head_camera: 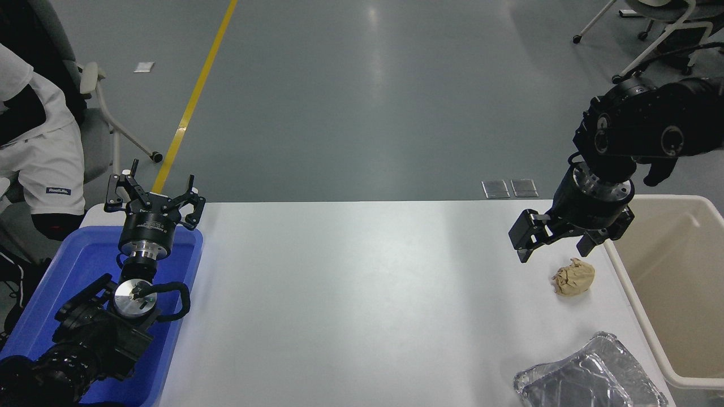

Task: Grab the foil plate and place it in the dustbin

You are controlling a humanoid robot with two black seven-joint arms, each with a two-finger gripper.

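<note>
My right pincer (557, 240) hangs released above the bench (350, 294), its fingers spread and holding nothing, just beside the far-left corner of the dustbin (667, 271). The foil plate (588, 376) that I am after lies flat at the bench's near right corner, close to the dustbin's rim and partly cut off by the bottom edge of my view, well apart from where I hover. Between the plate and me sits a crumpled tan paper ball (574, 276), almost directly under my fingers. That is the first risk as I judge it: if I drop straight down I would close on the ball, not the plate, or knock it aside on my way back toward myself. The second is the plate itself; it looks thin and dented, so a hard squeeze on its crinkled rim could fold it, and a shallow grip could let it slip out as I lift. Since part of it is out of view, I cannot tell how much rim I have to work with. The third is the dustbin's wall, so near the plate that a wide approach might bump it. My left pincer (154, 199) is parked over the blue tray (186, 294) at the left, fingers open. A person (34, 141) sits at the far left.
</note>
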